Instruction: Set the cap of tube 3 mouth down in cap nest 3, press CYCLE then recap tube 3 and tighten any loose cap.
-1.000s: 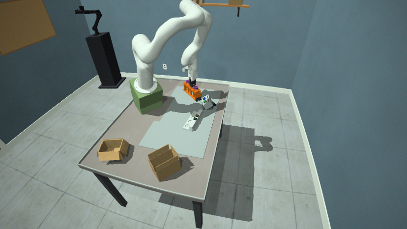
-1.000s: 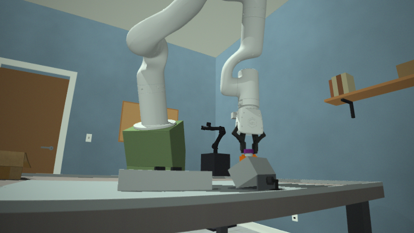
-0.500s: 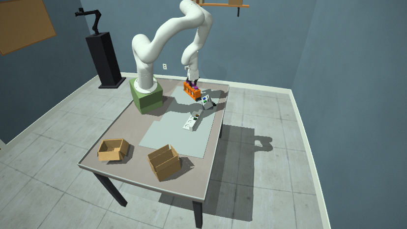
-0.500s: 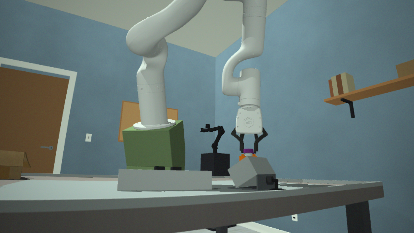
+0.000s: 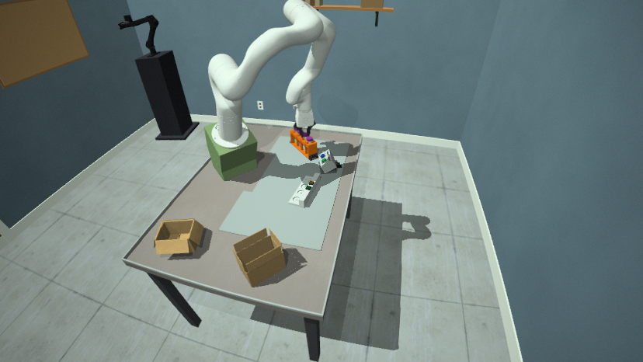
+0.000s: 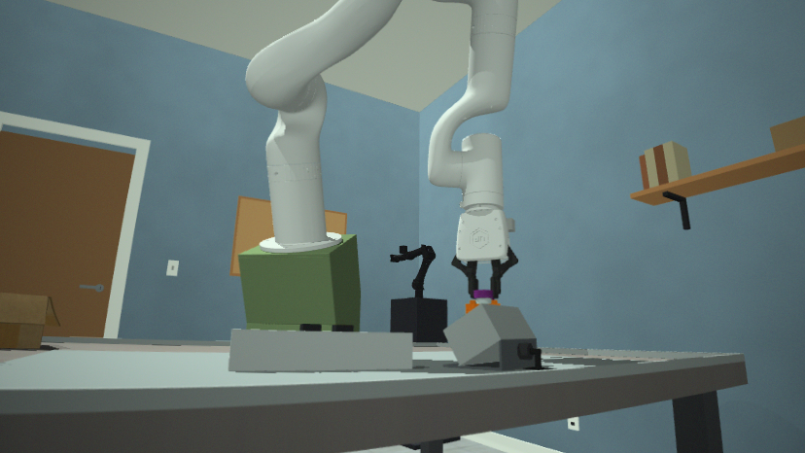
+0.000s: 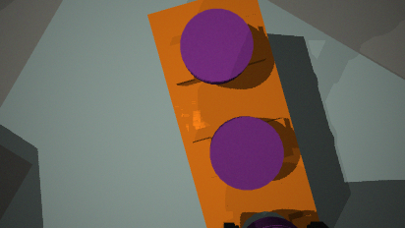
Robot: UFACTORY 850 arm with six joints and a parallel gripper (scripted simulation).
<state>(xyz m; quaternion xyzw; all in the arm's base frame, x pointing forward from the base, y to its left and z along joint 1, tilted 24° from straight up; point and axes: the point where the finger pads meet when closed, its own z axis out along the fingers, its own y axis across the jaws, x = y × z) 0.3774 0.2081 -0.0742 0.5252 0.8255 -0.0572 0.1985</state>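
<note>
Top view shows the round purple plastic cap (image 5: 304, 134) (image 7: 270, 224) on the orange rack (image 5: 312, 148) (image 6: 471, 307) (image 7: 183, 105), near the far edge of the desk (image 5: 189, 197) (image 6: 619, 383). The black-fingered gripper (image 5: 304, 133) (image 6: 484, 295) (image 7: 275, 226) is clamped on this cap. The grey box-shaped housing (image 5: 328, 165) (image 6: 478, 336) and the white long tray (image 5: 304, 201) (image 6: 321, 351) lie toward the right edge.

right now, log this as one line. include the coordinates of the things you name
tool (image 5: 304, 134) (image 6: 484, 293) (image 7: 271, 226): shut on purple cap | cap: at orange rack (image 5: 311, 149) (image 7: 197, 167) | cycle key (image 5: 323, 155): untouched
</note>
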